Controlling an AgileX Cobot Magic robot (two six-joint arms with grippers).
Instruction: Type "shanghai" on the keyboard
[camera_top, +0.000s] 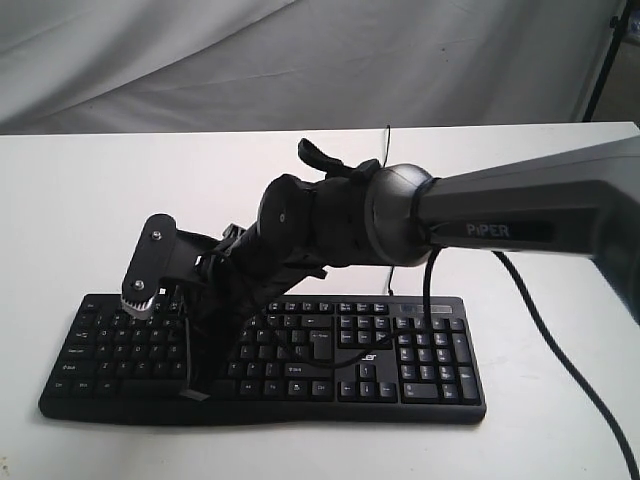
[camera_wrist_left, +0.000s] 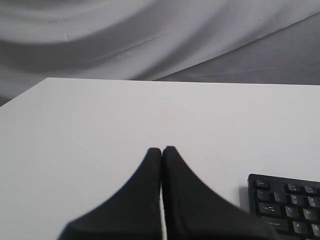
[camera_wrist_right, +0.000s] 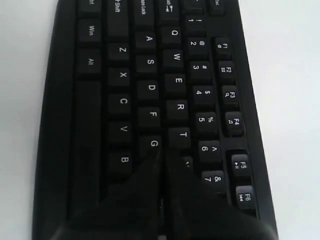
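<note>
Over keyboard (camera_wrist_right: 150, 90), right gripper (camera_wrist_right: 162, 151) tips pressed together by G key (camera_wrist_right: 153, 144); left gripper (camera_wrist_left: 161, 149) likewise, above open table (camera_wrist_left: 90, 120) nr keyboard's corner.

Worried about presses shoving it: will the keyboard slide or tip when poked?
Probably not tip: the keyboard is wide, low and lies flat on the table. It may slide a little, since the table looks smooth. It looks rigid, so the shut right gripper should sink a key, not bend the body.
</note>
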